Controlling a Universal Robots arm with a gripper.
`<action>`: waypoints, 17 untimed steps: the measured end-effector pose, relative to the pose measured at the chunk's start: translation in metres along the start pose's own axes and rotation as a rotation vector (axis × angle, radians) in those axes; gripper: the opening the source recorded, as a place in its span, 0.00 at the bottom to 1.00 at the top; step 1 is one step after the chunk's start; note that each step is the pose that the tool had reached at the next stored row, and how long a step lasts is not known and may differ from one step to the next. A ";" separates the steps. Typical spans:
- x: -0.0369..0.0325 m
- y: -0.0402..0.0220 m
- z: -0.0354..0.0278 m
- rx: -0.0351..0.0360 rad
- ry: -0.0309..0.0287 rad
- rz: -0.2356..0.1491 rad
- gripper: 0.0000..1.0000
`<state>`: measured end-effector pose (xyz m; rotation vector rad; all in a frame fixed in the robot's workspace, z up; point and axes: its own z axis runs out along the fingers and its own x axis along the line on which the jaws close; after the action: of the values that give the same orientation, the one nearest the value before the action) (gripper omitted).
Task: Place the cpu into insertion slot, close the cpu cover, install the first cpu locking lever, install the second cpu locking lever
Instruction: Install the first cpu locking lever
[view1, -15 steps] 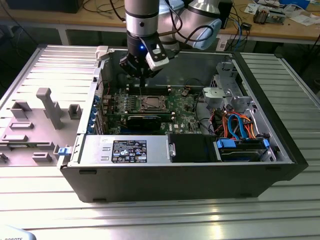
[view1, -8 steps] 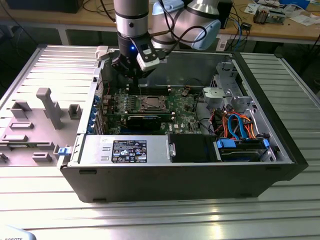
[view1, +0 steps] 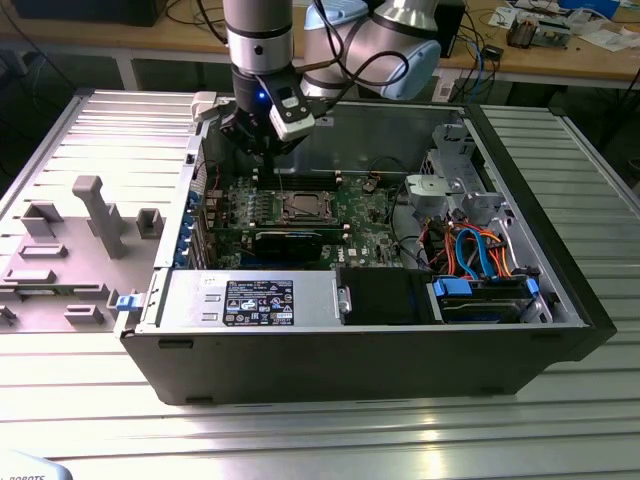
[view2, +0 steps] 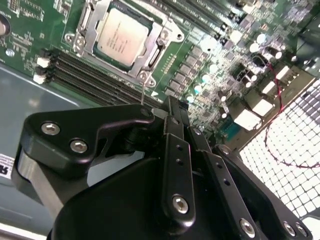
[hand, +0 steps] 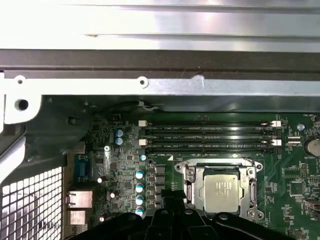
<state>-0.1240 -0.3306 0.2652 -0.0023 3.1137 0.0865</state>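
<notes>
The end effector (view2: 171, 105) hangs with fingers pressed together, apparently empty. The cpu (view2: 122, 37), framed by the cpu cover (view2: 156, 54), lies just beside the memory slots (view2: 95, 75).

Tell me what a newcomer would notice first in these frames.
In the exterior view, the open computer case sits mid-frame with its green board exposed. The arm's gripper hangs inside the case, just to the exterior view's left of the cpu. In the first wrist view the silver cpu lies seated on the board, with the cpu cover framing it.
</notes>
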 end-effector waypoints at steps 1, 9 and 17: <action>0.0002 0.0014 0.0003 -0.0003 -0.0005 -0.001 0.11; 0.0003 0.0141 0.0024 -0.0005 -0.0054 -0.014 0.11; -0.0007 0.0188 0.0033 -0.0006 -0.0074 -0.017 0.11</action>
<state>-0.1232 -0.3116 0.2629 -0.0279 3.1057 0.0869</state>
